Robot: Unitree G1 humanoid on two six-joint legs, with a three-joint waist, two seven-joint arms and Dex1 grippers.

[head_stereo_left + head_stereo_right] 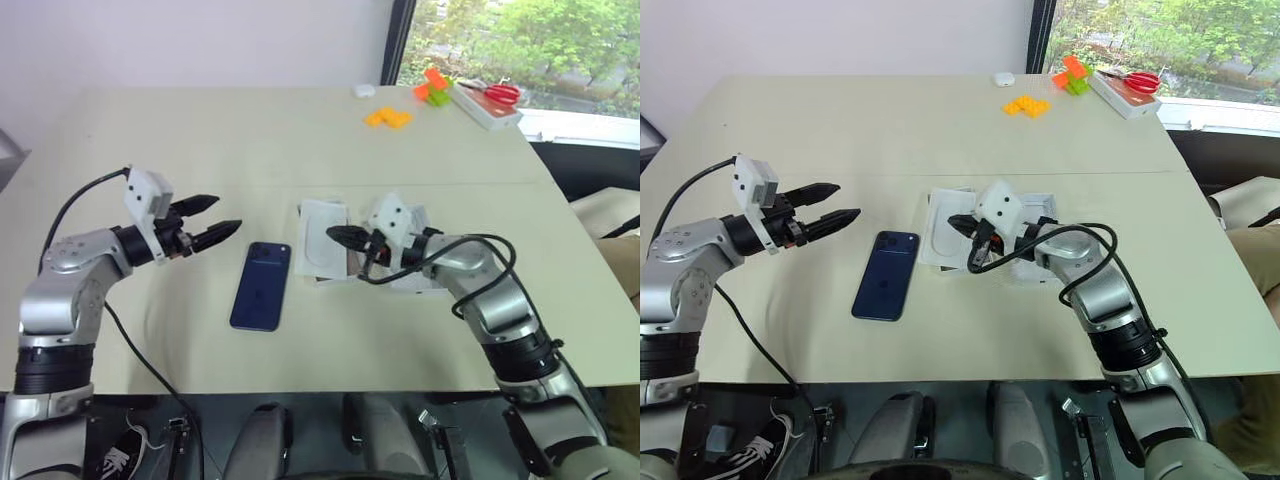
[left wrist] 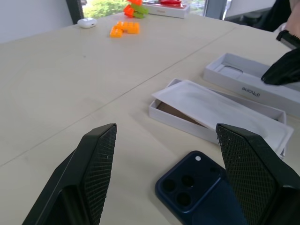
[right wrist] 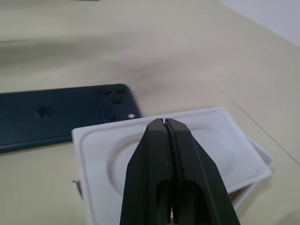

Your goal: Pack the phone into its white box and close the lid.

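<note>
Lying flat, one phone, one white box, left jaws apart, right jaws together.

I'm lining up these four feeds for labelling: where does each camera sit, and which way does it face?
Head, both eyes: forward and down over the table; both arms show.
Left wrist: along the open left claw at the phone and white box.
Right wrist: along the shut right claw above the white sheet.
All share the phone.

Phone flat beside white box
</note>
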